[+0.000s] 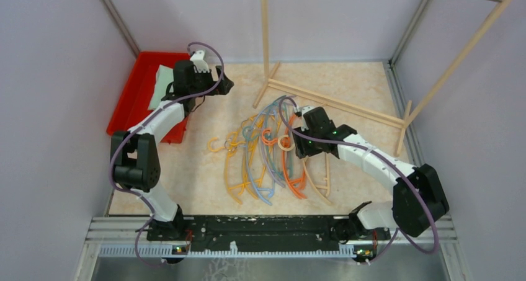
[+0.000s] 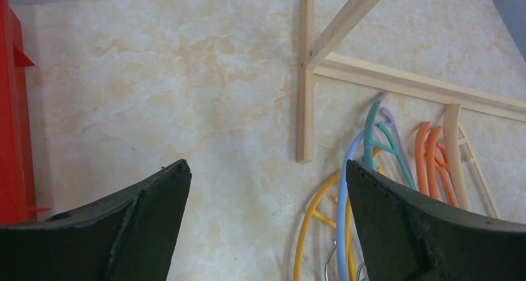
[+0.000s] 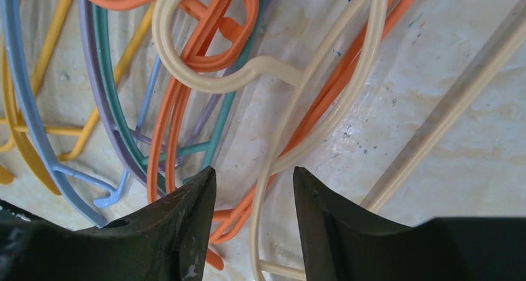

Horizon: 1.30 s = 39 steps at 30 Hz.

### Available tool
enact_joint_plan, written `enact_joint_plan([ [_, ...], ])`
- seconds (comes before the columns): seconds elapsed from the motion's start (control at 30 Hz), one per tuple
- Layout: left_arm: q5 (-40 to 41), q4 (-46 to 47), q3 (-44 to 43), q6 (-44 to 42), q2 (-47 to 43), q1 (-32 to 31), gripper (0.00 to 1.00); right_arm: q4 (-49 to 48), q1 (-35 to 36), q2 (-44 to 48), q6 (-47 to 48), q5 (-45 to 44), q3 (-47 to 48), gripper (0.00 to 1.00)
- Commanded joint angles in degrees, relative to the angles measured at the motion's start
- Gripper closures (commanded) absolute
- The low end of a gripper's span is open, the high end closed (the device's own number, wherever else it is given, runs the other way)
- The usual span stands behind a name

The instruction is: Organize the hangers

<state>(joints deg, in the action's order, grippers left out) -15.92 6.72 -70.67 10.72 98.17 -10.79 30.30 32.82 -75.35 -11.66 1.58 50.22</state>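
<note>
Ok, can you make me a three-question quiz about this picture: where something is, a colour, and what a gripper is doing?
1. Where is the red tray? A far left on the table; B near right; C in the middle.
2. What colour is the round-hooked hanger at the right gripper? A black; B beige; C green.
3. How is the left gripper? A shut on a yellow hanger; B shut on the red tray; C open and empty.
Answers: 1 A: the top view shows it in the far left corner. 2 B: its loop looks pale cream. 3 C: it gapes wide with nothing inside.
</note>
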Motion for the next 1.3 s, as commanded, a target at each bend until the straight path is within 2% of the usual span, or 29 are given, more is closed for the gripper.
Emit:
enact_joint_plan([
  [0.0, -1.2, -0.6, 1.6, -0.6, -2.0, -0.2, 0.0, 0.3, 0.9, -1.9, -1.8, -1.0, 0.2, 0.52],
  [0.33, -1.7, -0.6, 5.5, -1.0, -4.1, -0.2, 0.0, -1.2, 0.9, -3.2, -3.7, 1.5, -6.2, 0.58],
  [0.47, -1.5, -0.4, 7.8, -0.5, -5.1, -0.2, 0.0, -1.8, 0.9, -3.3, -3.9, 1.8, -7.3, 0.73],
  [0.53, -1.7, -0.3, 8.5, -0.1, -5.6, -0.2, 0.0, -1.7, 0.9, -3.1, -3.9, 1.9, -7.2, 0.77],
  [0.67, -1.6, 0.0, 9.5, 0.4, -6.2, -0.2, 0.0, 0.6, 0.9, -1.7, -3.1, 1.4, -5.5, 1.0],
  [1.0, -0.5, 0.7, 10.2, -0.3, -6.3, -0.2, 0.0, 17.5, 0.9, 5.2, -4.3, 0.5, 13.8, 1.0],
  [1.13, -2.1, 1.0, 9.3, 0.3, -5.2, -0.3, 0.0, 16.1, -1.1, 5.7, -7.0, -1.8, 22.9, 1.0],
  [1.23, -2.3, 0.8, 8.7, 0.0, -4.9, -0.3, 0.0, 10.0, -8.6, 4.9, -11.6, 3.2, 27.6, 1.0],
  [1.27, -2.2, 0.9, 8.6, -0.2, -4.9, -0.3, 0.0, 4.7, -11.2, 4.9, -13.8, 5.6, 28.1, 1.0],
])
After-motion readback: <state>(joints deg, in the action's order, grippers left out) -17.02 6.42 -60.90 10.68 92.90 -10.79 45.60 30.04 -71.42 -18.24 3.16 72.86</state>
